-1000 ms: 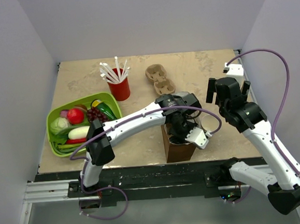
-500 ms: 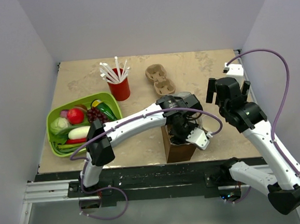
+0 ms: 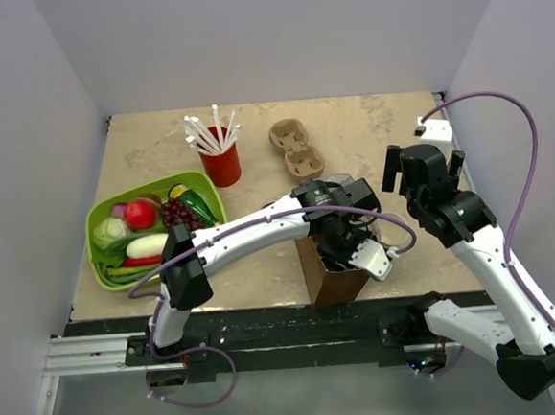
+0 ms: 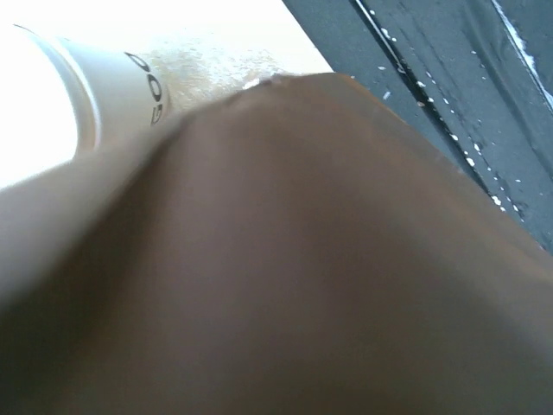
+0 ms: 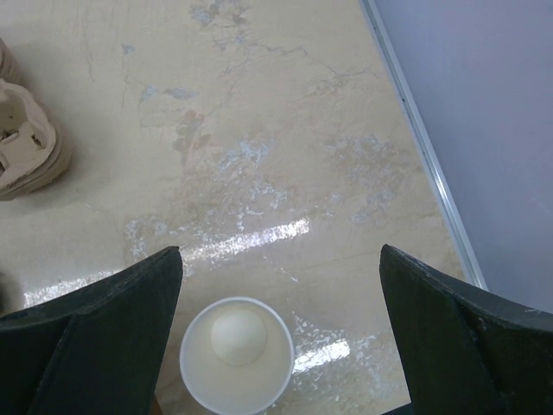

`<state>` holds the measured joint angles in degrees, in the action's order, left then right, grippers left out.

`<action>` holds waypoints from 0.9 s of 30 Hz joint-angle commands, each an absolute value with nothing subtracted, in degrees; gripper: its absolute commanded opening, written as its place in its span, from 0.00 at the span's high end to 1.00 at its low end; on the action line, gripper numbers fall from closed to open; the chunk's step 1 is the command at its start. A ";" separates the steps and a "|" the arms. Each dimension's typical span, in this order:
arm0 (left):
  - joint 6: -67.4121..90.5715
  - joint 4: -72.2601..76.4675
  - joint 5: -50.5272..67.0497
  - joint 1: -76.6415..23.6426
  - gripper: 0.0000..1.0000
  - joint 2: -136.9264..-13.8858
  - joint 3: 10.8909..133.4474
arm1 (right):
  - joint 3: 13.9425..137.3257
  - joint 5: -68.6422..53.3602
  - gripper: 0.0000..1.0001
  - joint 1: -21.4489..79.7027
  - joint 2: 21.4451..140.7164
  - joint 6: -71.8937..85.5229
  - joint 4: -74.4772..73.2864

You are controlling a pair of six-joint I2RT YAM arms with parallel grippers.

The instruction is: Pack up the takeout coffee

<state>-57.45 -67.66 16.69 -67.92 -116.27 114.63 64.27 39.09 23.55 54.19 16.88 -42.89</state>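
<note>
Top external view: the left fingers (image 3: 344, 251) are seen sunk at the mouth of the upright brown paper bag (image 3: 333, 282), which stands on the marbled beige surface (image 3: 252, 133). Over the last second the left wrist has barely been moved, and the bag's top has been nudged slightly out of square. This is judged to be the releasing stroke of the packing step, with release not yet confirmed.

The takeout coffee, a small white paper cup with a round black plastic sip lid, is not shown in any current view. It is judged to be below the bag's rim, either held or already set down. The left fingers are partly spread and still opening, but what they hold cannot be told: the left wrist view is filled by blurred brown paper. Only a lettered white cup side (image 4: 95, 86) is caught beyond the bag there, and which cup it belongs to cannot be settled.

The right fingers (image 5: 95, 333) are spread wide and hold nothing. They hang over a lidless white paper cup (image 5: 236, 354), which stands just beside the bag's far-right corner. The right arm has barely been moved.

A lift of the left wrist clear of the bag's walls would be called for next, since the paper could be dragged or tipped.
</note>
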 commanded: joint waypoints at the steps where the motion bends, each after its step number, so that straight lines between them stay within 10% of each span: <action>1: -55.37 -65.74 14.42 -68.55 0.54 -113.64 117.25 | 66.53 38.94 0.02 23.47 52.38 17.14 -42.63; 27: -54.23 -63.28 8.97 -68.47 0.63 -111.27 115.84 | 66.62 35.68 0.02 23.47 51.33 17.31 -42.45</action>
<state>-54.92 -64.53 10.07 -68.29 -114.69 115.28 64.71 36.18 23.55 52.31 16.93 -42.92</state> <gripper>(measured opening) 0.410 0.981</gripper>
